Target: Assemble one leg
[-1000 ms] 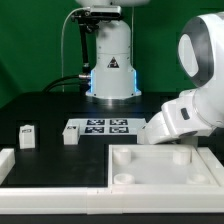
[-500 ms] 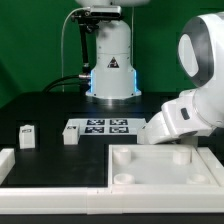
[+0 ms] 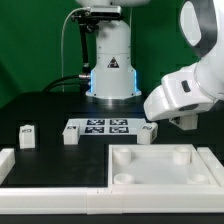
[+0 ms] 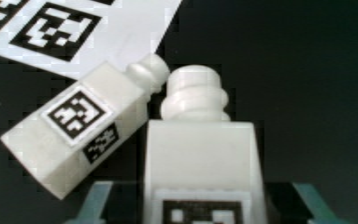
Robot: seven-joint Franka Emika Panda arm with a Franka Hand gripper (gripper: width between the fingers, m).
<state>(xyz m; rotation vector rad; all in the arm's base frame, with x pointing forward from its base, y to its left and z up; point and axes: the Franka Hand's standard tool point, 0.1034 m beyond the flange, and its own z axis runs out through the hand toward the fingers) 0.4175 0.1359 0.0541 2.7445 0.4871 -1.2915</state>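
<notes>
In the wrist view a white leg (image 4: 202, 140) with a rounded peg end and a tag on its face lies between my gripper's (image 4: 202, 202) two fingers (image 4: 101, 196). A dark finger pad shows on each side of it, and the jaws are closed on it. A second leg (image 4: 91, 122) lies tilted beside it, next to the marker board (image 4: 69, 30). In the exterior view my gripper (image 3: 184, 122) hangs at the right, above the table behind the tray-like piece. One leg (image 3: 149, 131) lies by the board's right end. Two more legs (image 3: 70, 134) (image 3: 27, 135) lie at the left.
The large white tray-like piece (image 3: 150, 180) with round recesses lies in front. The marker board (image 3: 100, 126) lies mid-table. The robot's base (image 3: 110, 60) stands behind it. A white block (image 3: 5, 160) sits at the exterior view's left edge.
The arm's wrist and gripper have risen from low behind the tray-like piece. The leg at the board's right end, hidden before, is now in sight. The other parts on the table have not moved.
</notes>
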